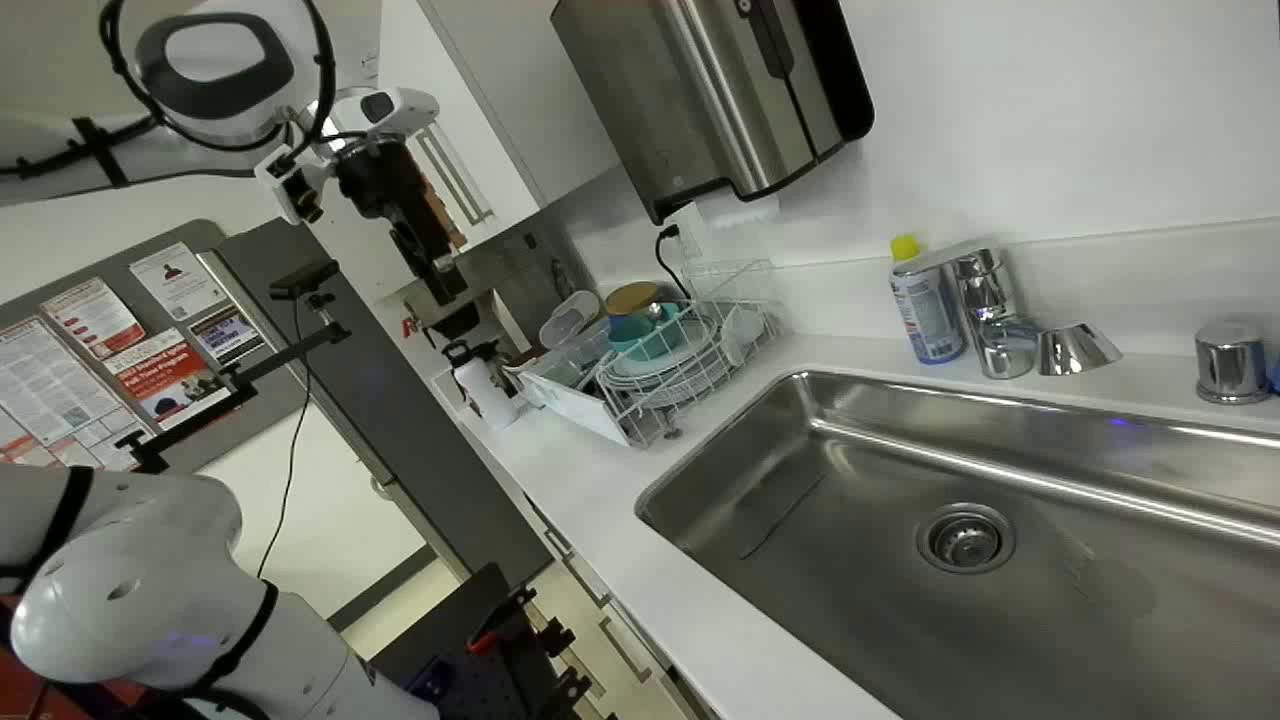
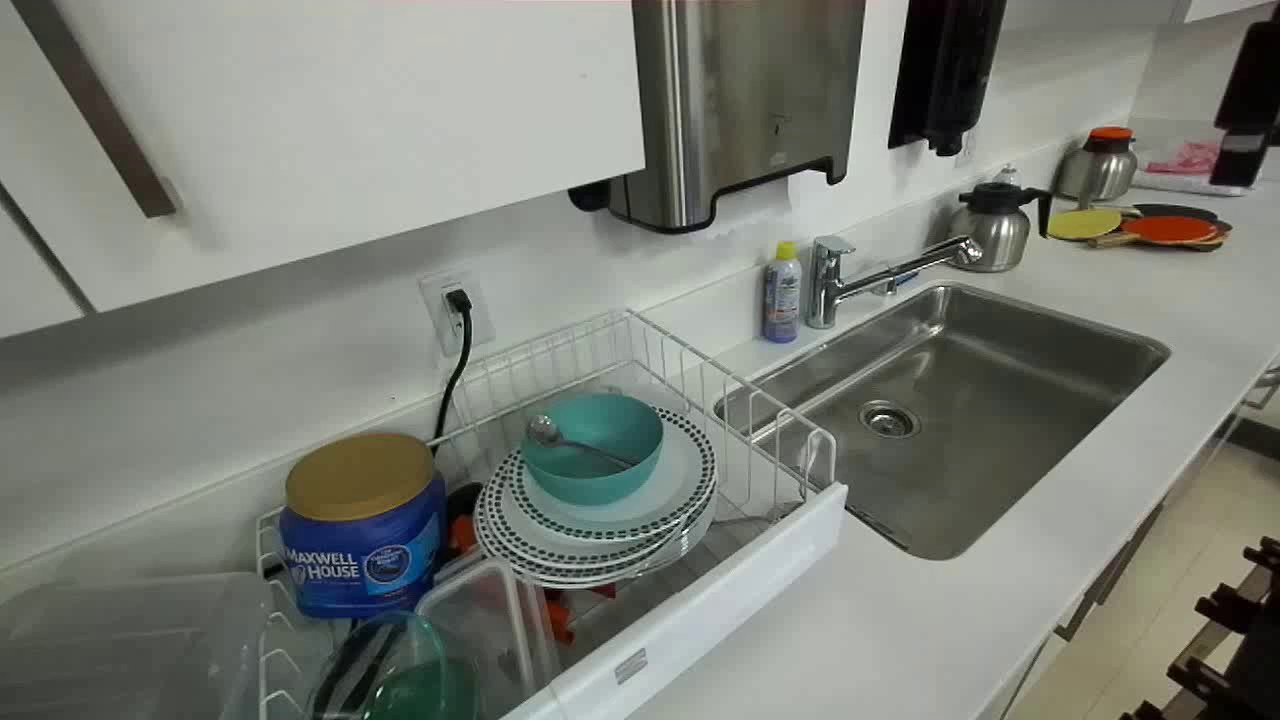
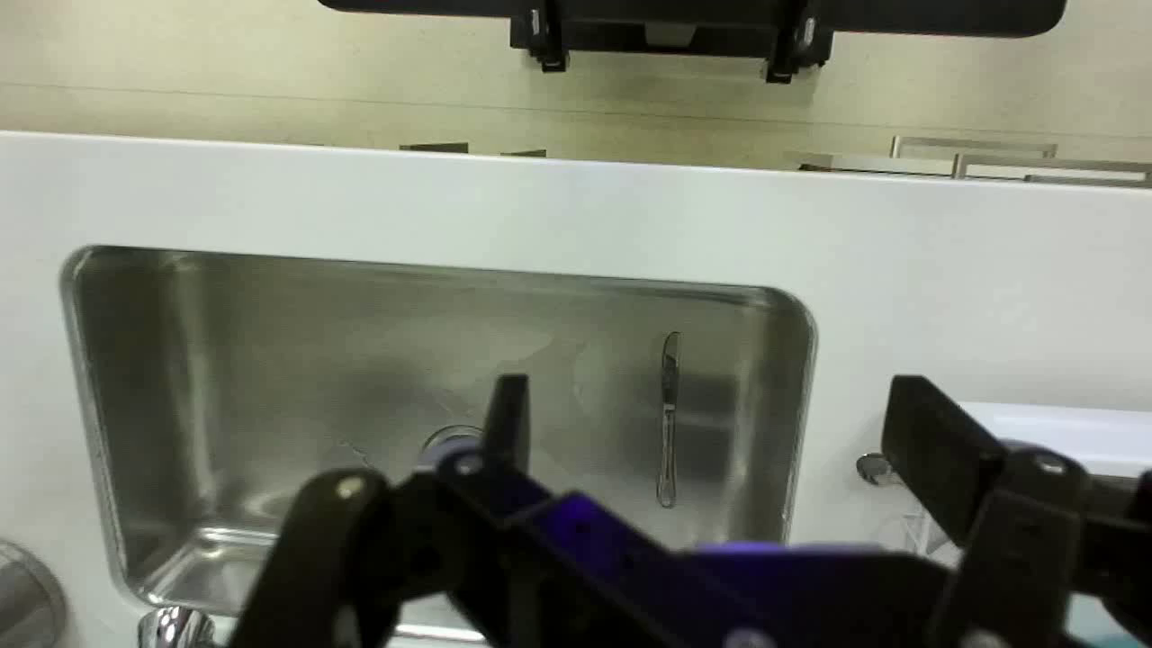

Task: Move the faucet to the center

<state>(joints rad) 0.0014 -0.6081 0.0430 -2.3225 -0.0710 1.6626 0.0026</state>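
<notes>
your black two-fingered claw has its jaws spread wide apart, and in the wrist view the brushed stainless-steel sink shows through the gap, with a slim silver table knife lying flat on its floor. one finger partly covers the round metal drain there. in an exterior view you see your white jointed arm holding the claw high up, well apart from the small shiny chrome faucet.

that faucet stands upright on the white counter, between the sink and the white wall, and its long thin straight spout runs along the wall, well apart from the drain and the middle of the sink. the wrist view gives you a chrome end of it by the sink's lower left corner.

just beside the faucet's base you have an upright blue bottle with a yellow cap, and a big brushed-steel dispenser hangs on the wall above in both exterior views. in an exterior view, a white wire dish rack next to the sink bears a stack of white plates with dark-checked rims, a teal bowl on top of them and a metal spoon leaning in the bowl.
</notes>
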